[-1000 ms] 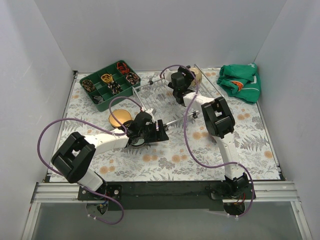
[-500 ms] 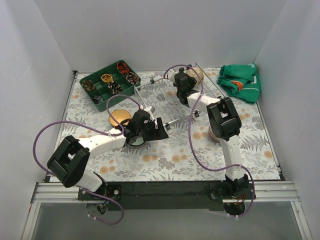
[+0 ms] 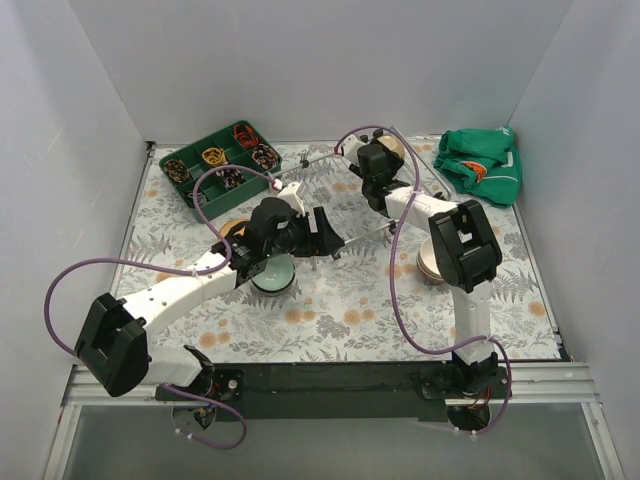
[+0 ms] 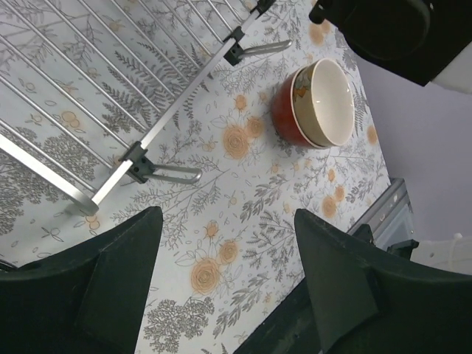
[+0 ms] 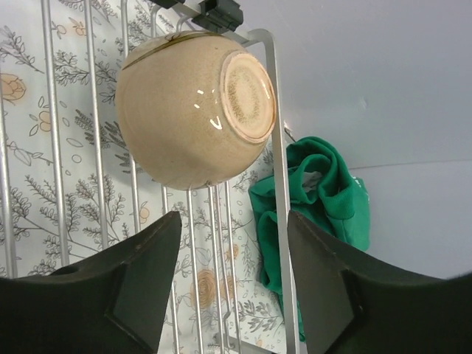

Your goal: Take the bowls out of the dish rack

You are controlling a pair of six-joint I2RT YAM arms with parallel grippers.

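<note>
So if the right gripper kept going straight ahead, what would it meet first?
Probably the beige bowl in the dish rack, straight ahead of the right gripper; depth is unclear.

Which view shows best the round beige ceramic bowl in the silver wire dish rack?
Right wrist view: the beige bowl is large and unobstructed, base toward camera. Top view shows only a sliver behind the right gripper; left wrist view shows none.

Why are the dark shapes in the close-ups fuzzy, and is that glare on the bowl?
Right wrist view: small white glints on the beige bowl, right tool's fingers dark and soft-edged; left wrist view: left tool's fingers equally soft, red bowl sharp.
</note>
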